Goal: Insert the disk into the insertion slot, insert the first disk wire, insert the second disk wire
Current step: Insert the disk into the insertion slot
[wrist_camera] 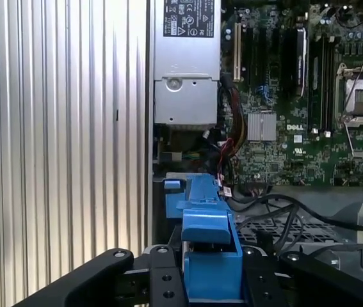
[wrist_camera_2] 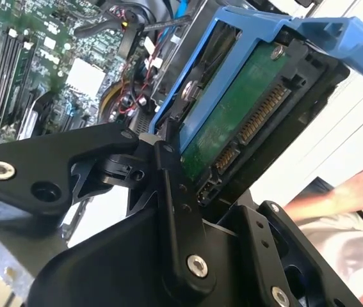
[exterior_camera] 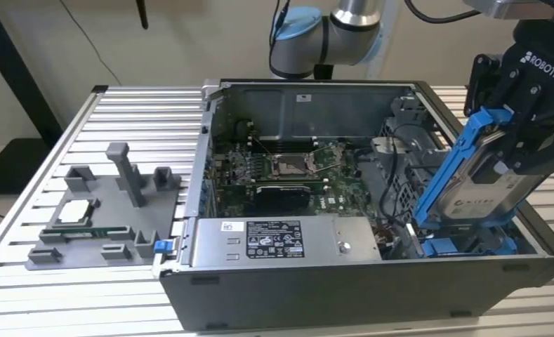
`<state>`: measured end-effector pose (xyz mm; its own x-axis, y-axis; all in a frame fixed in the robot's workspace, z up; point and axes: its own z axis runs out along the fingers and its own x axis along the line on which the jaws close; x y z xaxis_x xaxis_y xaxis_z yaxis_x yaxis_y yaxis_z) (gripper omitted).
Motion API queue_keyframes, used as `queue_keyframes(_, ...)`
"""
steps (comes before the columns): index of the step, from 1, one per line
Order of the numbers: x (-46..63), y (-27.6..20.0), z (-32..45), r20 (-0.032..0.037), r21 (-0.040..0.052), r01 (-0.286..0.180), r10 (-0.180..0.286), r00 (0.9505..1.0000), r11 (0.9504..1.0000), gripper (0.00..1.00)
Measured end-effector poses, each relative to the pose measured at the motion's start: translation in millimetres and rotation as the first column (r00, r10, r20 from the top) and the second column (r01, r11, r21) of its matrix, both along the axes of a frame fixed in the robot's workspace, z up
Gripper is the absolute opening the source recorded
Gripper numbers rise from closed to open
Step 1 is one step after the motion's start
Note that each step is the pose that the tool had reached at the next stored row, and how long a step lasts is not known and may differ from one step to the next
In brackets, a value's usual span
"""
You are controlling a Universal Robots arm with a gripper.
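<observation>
My gripper [exterior_camera: 518,151] is shut on the disk [exterior_camera: 490,191], a silver-grey drive clipped in a bright blue carrier frame [exterior_camera: 445,175]. The disk hangs steeply tilted over the exterior view's right end of the open computer case. Its lower end is just above the insertion slot [exterior_camera: 450,247], a grey metal bay with blue tabs at its mouth. In the second wrist view the disk's green circuit board and connector [wrist_camera_2: 232,128] face the camera. The first wrist view shows the blue carrier [wrist_camera: 210,252] between my fingers [wrist_camera: 162,281]. Black cables [wrist_camera: 283,214] lie loose beside the bay; which are the disk wires I cannot tell.
Inside the case are the motherboard [exterior_camera: 286,168] and a silver labelled power-supply box [exterior_camera: 277,239] along the near wall. A grey fixture holding small parts [exterior_camera: 108,210] stands on the slatted table at the exterior view's left. A person's hand [wrist_camera_2: 360,185] is close by.
</observation>
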<state>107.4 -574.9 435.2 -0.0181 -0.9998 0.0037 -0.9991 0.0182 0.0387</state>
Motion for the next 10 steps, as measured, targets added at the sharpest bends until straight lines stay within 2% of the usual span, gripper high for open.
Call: queue_keyframes(10,6.6,0.0,-11.4,0.0,0.0001,0.0,0.0,1.0,1.0,0.0)
